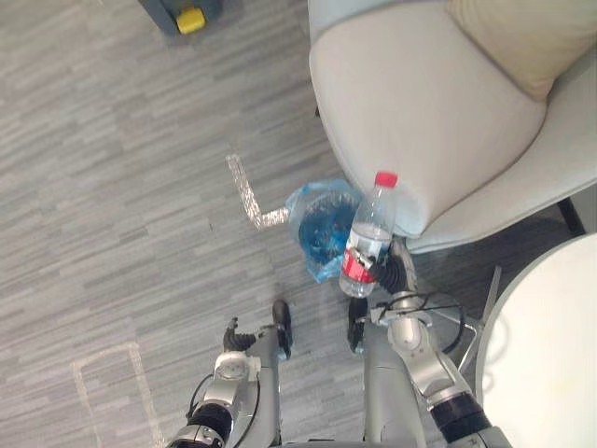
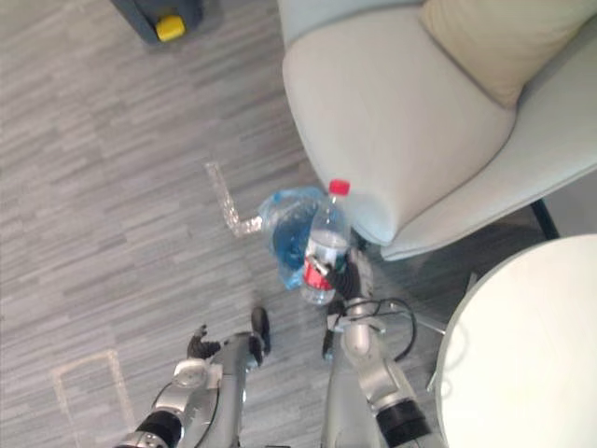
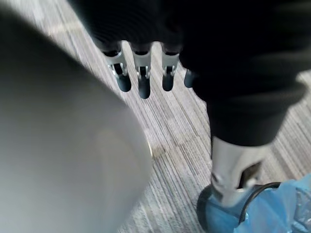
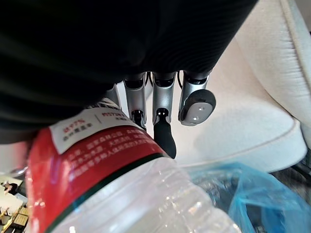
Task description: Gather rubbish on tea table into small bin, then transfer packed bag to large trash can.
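A clear plastic bottle [image 1: 370, 233] with a red cap and red label is held nearly upright in my right hand [image 1: 397, 272], whose fingers [image 4: 164, 112] curl round its lower body. The bottle [image 4: 121, 187] hangs just beside the small bin [image 1: 322, 224], which is lined with a blue bag [image 4: 248, 199] and stands on the floor against the armchair's front. My left hand [image 1: 234, 336] hangs low over the floor to the left, its fingers [image 3: 142, 75] straight and holding nothing.
A pale armchair [image 1: 420, 103] with a beige cushion [image 1: 527, 37] takes up the upper right. The white round tea table [image 1: 550, 355] shows at the lower right. Tape marks [image 1: 247, 196] lie on the grey floor, and a yellow-topped object [image 1: 190, 19] sits far off.
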`<state>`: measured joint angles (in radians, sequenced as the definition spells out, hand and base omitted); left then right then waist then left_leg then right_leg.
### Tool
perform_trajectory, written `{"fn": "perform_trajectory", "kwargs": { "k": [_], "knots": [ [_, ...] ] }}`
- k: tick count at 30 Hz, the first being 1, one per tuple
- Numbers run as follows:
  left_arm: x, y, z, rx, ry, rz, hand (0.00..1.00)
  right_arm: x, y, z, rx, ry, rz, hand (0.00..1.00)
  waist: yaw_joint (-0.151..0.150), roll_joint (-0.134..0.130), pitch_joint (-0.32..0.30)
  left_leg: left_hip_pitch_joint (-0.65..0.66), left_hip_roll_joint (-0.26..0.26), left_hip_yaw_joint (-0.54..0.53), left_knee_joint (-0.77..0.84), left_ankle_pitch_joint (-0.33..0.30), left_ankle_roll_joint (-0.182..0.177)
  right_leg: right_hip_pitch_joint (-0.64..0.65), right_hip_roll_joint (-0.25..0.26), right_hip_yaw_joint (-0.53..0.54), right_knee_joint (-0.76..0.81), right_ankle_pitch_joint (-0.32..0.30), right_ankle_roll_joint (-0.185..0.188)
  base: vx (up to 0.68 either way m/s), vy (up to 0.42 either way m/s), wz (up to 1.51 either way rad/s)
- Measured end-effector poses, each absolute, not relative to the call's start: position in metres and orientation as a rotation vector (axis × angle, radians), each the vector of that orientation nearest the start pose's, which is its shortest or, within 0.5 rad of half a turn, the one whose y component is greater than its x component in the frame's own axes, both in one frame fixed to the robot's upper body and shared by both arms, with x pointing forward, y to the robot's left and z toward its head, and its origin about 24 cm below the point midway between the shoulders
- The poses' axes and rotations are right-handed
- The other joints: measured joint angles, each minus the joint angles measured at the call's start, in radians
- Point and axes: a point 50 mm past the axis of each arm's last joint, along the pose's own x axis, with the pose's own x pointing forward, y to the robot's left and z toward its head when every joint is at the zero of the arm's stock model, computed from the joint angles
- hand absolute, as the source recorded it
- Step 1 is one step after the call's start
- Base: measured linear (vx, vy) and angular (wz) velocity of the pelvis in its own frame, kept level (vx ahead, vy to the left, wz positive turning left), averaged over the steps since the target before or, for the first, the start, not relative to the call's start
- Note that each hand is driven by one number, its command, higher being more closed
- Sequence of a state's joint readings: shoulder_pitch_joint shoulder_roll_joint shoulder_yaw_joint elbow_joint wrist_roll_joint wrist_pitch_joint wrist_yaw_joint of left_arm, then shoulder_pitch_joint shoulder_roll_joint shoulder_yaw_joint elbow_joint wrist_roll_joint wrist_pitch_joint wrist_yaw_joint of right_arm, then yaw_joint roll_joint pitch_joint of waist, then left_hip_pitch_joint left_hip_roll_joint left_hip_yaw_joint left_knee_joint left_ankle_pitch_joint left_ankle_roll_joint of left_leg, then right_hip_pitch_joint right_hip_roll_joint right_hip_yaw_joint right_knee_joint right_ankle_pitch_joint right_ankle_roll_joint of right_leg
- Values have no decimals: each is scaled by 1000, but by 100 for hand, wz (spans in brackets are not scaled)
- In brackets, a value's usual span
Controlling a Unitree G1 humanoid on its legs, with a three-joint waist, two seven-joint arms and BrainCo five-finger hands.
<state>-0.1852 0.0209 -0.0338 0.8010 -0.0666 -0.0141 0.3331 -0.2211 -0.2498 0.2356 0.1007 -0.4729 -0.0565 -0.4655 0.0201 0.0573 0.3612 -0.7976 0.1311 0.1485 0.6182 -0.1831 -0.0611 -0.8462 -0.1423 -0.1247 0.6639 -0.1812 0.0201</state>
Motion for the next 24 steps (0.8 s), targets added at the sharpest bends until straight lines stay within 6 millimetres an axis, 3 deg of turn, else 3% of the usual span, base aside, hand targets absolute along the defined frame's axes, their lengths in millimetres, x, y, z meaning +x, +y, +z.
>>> {"fn": "perform_trajectory", "kwargs": {
  "k": [4,11,15,19,24],
  "knots": [
    [259,153,-63,27,502,301,0,309,-144,132,-698,-520,-251,100,23,-2,25,-125,1,-18,51,16,7,-109,-13,-16,43,16,-17,-43,22,13],
    [278,151,-38,-25,379,312,0,347,-146,195,-740,-662,-346,100,50,-7,42,-255,-23,-46,61,37,16,-215,-47,-49,71,17,-21,2,22,21],
    [284,148,-31,-46,347,306,0,356,-156,211,-761,-672,-394,100,70,-7,43,-292,-40,-47,55,46,19,-256,-68,-53,86,15,-20,22,17,19],
    [289,148,-24,-51,313,304,0,365,-175,211,-784,-611,-446,100,75,-7,43,-335,-65,-79,64,59,17,-288,-91,-69,127,-16,-12,28,9,34],
    [297,149,-15,-50,277,301,0,374,-182,212,-800,-566,-469,100,78,-8,43,-391,-72,-92,67,67,12,-339,-100,-76,148,-26,-11,5,-3,16]
  ]
}}
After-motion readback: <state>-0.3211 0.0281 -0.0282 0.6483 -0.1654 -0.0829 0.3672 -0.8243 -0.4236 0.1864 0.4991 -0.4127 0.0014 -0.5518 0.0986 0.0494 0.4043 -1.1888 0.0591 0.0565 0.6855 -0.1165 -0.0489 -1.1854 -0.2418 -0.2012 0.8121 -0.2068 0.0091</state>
